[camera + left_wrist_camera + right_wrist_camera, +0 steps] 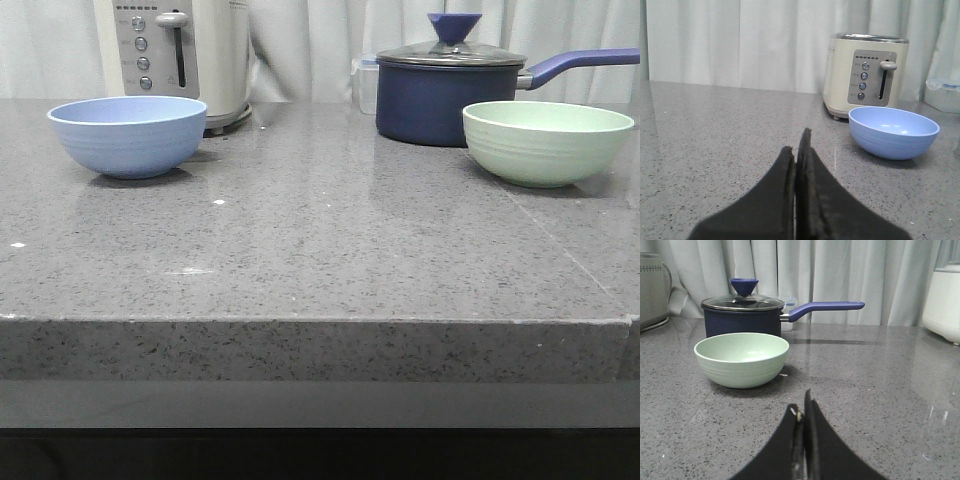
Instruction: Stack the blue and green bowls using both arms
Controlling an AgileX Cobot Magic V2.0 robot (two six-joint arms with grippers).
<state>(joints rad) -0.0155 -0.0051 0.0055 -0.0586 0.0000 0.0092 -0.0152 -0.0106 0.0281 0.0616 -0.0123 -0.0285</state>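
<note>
Matte periwinkle blue bowl (893, 132) sits ahead of my left gripper (799, 150), off to one side, just before toaster (865, 75); green bowl (741, 359), faintly ridged outside, ahead of right gripper (801, 412), near navy saucepan (742, 315). Both grippers pressed together, empty. Judgement: part fingers first, pinch thin rims from above; speckled stone counter (330, 250) looks slick, bowls may skid.

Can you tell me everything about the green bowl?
The green bowl is round and pale mint green, with faint ridges running around its outside and a smooth, matte look. It is empty and stands upright on the grey speckled counter, on the robot's right side. Just behind it is the dark blue saucepan with a lid. Nothing holds it; the right gripper is shut and apart from it.
</note>
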